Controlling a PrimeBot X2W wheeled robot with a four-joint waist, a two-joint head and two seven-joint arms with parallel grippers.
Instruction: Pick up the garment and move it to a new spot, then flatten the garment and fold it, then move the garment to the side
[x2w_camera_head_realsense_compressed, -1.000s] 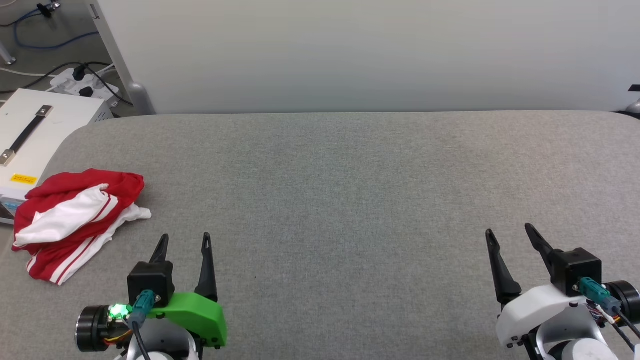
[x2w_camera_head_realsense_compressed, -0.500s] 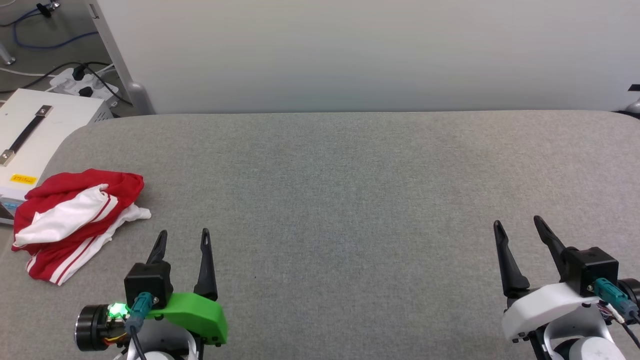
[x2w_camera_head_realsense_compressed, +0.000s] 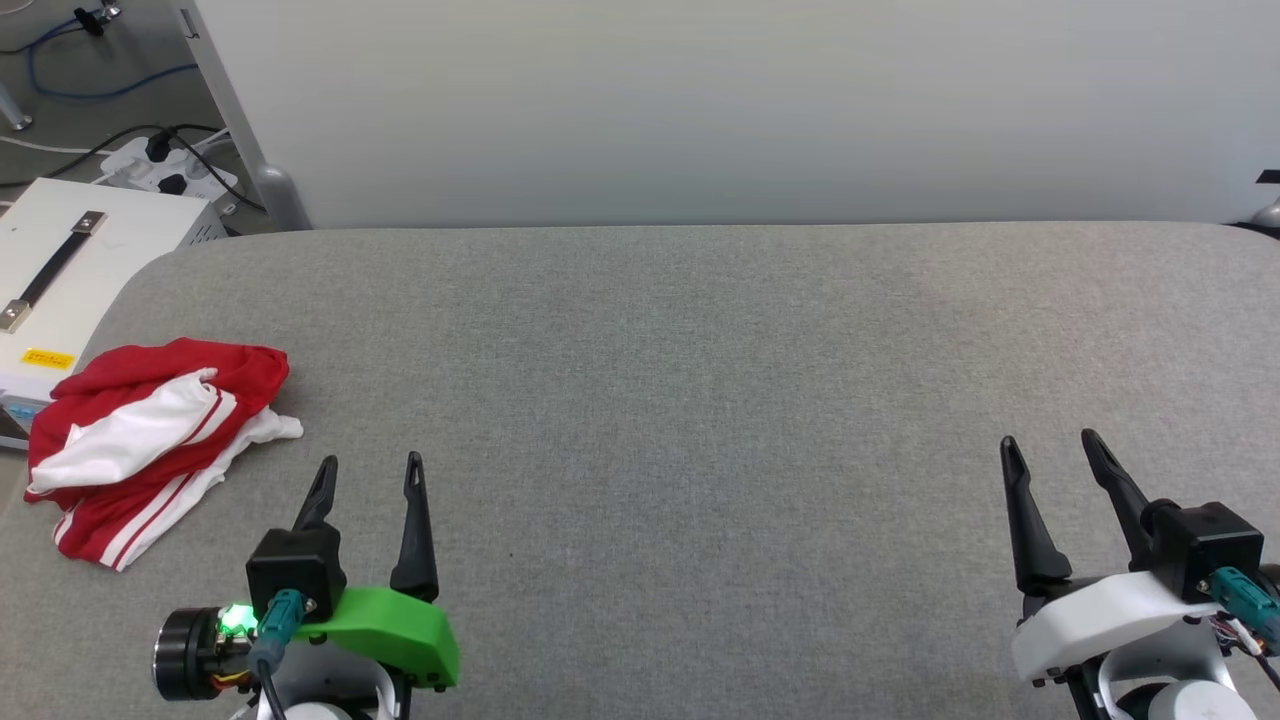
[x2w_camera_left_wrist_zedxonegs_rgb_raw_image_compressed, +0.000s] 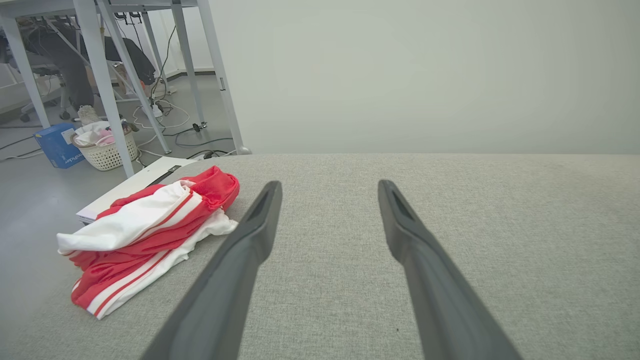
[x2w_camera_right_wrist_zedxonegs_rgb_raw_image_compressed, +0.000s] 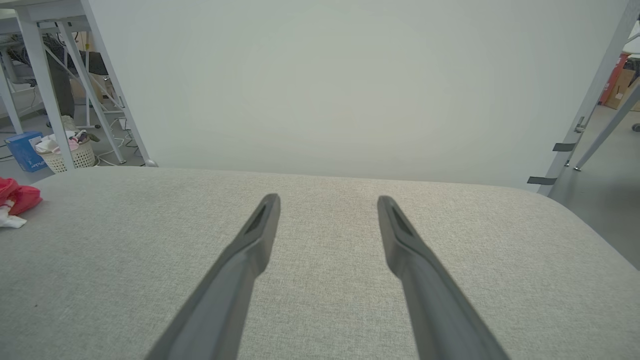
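Observation:
The garment (x2w_camera_head_realsense_compressed: 150, 440) lies crumpled in a red and white heap at the left edge of the grey table (x2w_camera_head_realsense_compressed: 700, 400). In the left wrist view the garment (x2w_camera_left_wrist_zedxonegs_rgb_raw_image_compressed: 145, 235) sits to the left of the fingers, and a scrap of it (x2w_camera_right_wrist_zedxonegs_rgb_raw_image_compressed: 15, 200) shows at the left edge of the right wrist view. My left gripper (x2w_camera_head_realsense_compressed: 370, 462) hovers open just right of and nearer than the heap, empty. Far to the right, my right gripper (x2w_camera_head_realsense_compressed: 1048, 442) is open over bare cloth, nothing between its fingers.
A white box with a black handle (x2w_camera_head_realsense_compressed: 60, 270) stands off the table's left edge, beside a power strip and cables (x2w_camera_head_realsense_compressed: 165, 165). A pale wall panel (x2w_camera_head_realsense_compressed: 740, 110) rises behind the table. A laundry basket (x2w_camera_left_wrist_zedxonegs_rgb_raw_image_compressed: 105, 147) and table legs stand on the floor at left.
My right gripper has drifted to the right and slightly farther up the view. The left gripper has risen a little. The garment has not moved.

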